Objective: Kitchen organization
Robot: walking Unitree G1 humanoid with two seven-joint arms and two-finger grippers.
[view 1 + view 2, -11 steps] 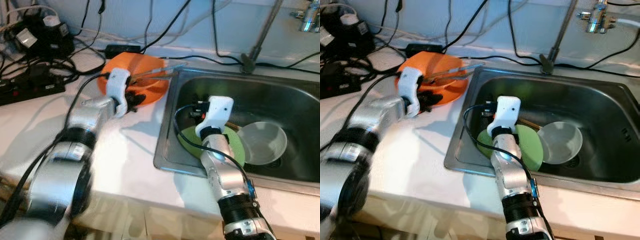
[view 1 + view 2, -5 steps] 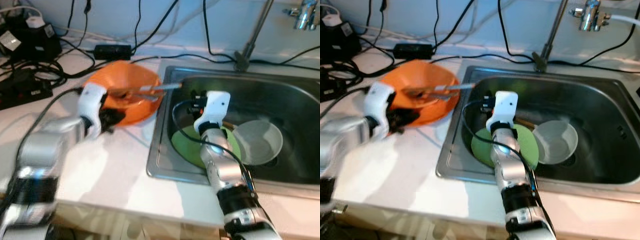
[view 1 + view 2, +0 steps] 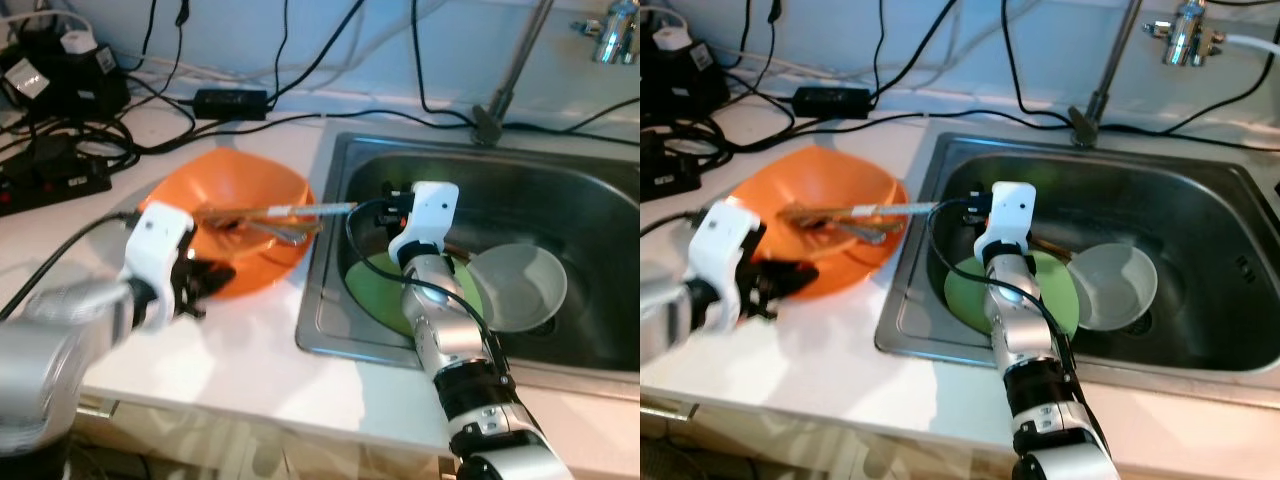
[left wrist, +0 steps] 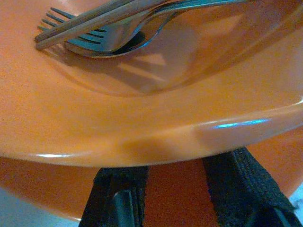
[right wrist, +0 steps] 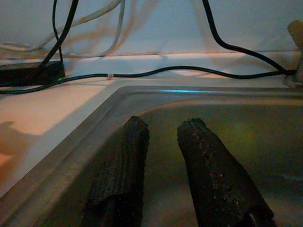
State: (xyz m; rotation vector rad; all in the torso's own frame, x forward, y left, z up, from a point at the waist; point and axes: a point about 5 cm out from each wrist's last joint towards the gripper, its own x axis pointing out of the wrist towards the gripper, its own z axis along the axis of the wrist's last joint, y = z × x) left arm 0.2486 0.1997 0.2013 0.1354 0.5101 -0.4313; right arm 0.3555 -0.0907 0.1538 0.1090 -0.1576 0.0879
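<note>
Since your left gripper reaches under the orange bowl at its slick near rim, keep it level: loose cutlery could slide; right gripper idles narrowly parted.

Blurred throughout the left arm, with its shoulder end cut off by the picture's lower corner. Hidden behind the right arm across the middle of the green plate, and behind the orange bowl at the tips of the left gripper, so no telling whether those fingers press the bowl. Cut off at the top edge for the tap, and too tangled to sort apart for the black cables on the counter.
</note>
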